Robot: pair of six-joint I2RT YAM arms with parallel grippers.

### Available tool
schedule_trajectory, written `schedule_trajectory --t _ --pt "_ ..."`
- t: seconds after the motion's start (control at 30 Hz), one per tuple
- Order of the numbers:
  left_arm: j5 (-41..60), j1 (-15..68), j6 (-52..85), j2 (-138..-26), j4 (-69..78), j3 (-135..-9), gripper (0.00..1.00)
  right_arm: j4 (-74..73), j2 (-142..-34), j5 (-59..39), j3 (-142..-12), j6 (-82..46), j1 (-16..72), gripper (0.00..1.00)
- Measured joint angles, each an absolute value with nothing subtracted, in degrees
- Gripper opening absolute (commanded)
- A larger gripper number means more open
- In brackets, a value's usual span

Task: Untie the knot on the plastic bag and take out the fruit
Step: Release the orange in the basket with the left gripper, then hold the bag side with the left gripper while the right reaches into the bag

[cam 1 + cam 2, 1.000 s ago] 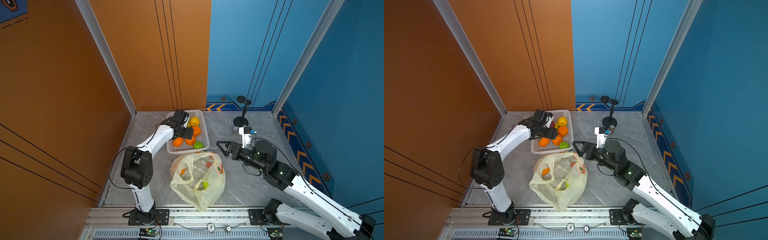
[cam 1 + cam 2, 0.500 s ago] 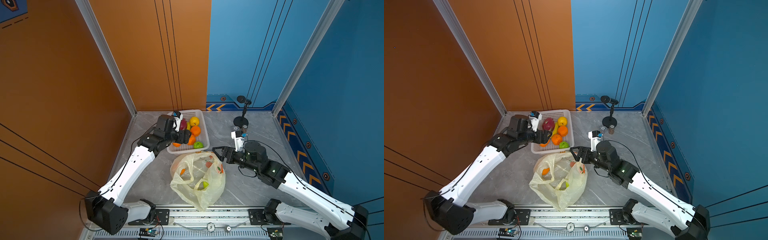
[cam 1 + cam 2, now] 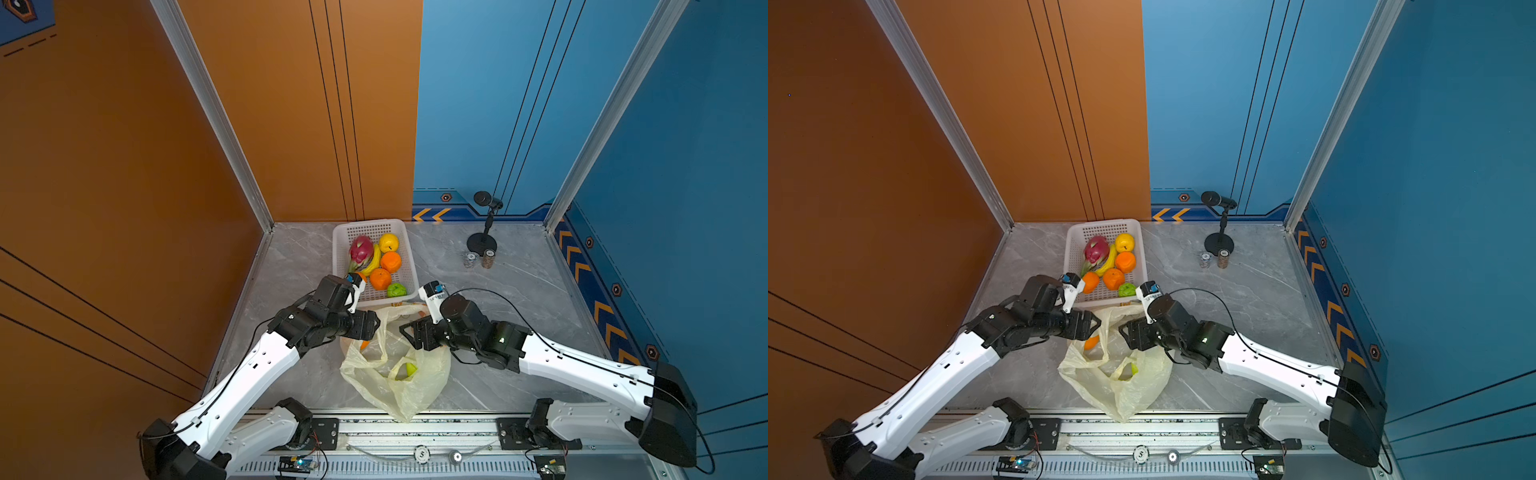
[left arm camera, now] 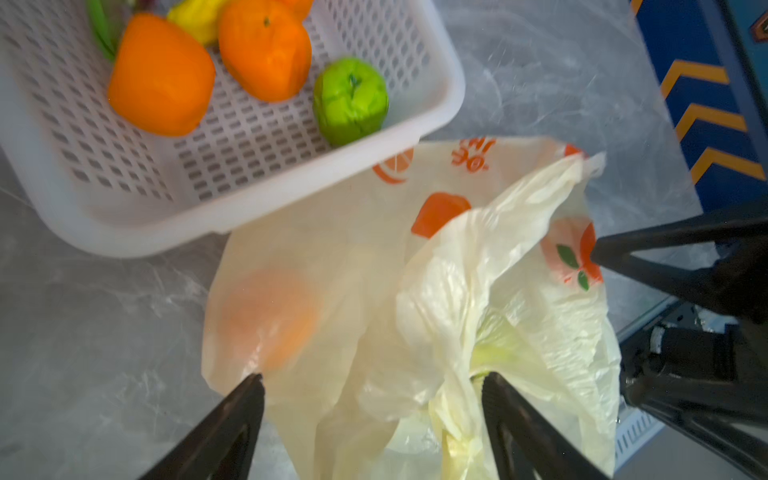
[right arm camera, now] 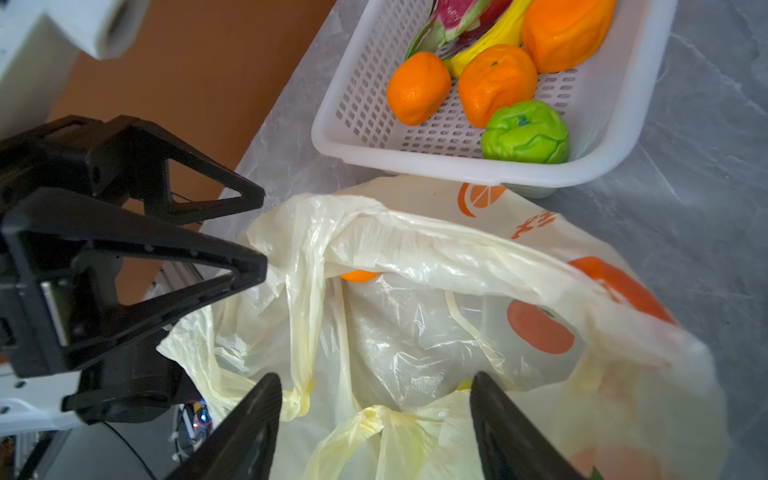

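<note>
Left hand (image 3: 375, 327), right hand (image 3: 409, 337) nearer bag (image 3: 415, 390)

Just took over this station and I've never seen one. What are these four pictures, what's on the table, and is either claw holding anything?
Two white robot arms each end in a black two-fingered gripper. Two pictures come from one overhead camera pair, so they nearly match; the other two come from a camera on each wrist. Over the grey table, the left gripper and right gripper face each other at the mouth of a pale-yellow plastic bag. Both are open and grip nothing. An orange and a green fruit show inside the bag. Behind it, a white perforated basket holds a dragon fruit, a banana, a yellow fruit, oranges and a second green fruit. A microphone stands at the back.
</note>
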State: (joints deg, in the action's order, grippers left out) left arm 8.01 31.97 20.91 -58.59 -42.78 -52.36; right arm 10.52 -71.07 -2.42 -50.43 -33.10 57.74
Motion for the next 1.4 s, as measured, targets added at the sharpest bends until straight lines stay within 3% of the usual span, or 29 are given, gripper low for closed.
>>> schedule_trajectory --t 0.13,0.23,0.47,0.57,0.83,1.4 --pt "8.01 32.45 21.06 -58.61 -44.03 -49.84 0.77 9.10 -73.03 -1.21 -49.93 -29.71 60.16 0.72" --pt "7.86 32.71 21.19 -58.74 -44.60 -49.39 0.66 7.31 -74.28 -1.10 -48.93 -27.62 61.49 0.71" --pt "6.37 32.69 20.62 -58.76 -44.60 -49.43 0.17 4.67 -77.80 1.06 -48.45 -22.28 65.12 0.71" --pt "5.91 32.69 20.38 -58.61 -44.62 -49.69 0.05 3.68 -79.11 1.63 -48.45 -20.38 66.19 0.71" --pt "3.11 32.71 20.69 -56.93 -44.69 -52.97 0.01 -0.16 -84.38 1.96 -48.97 -16.53 67.55 0.72" --pt "-5.98 32.99 26.89 -54.74 -43.86 -51.55 0.07 -18.04 -103.20 9.26 -54.22 -20.67 68.66 0.73"
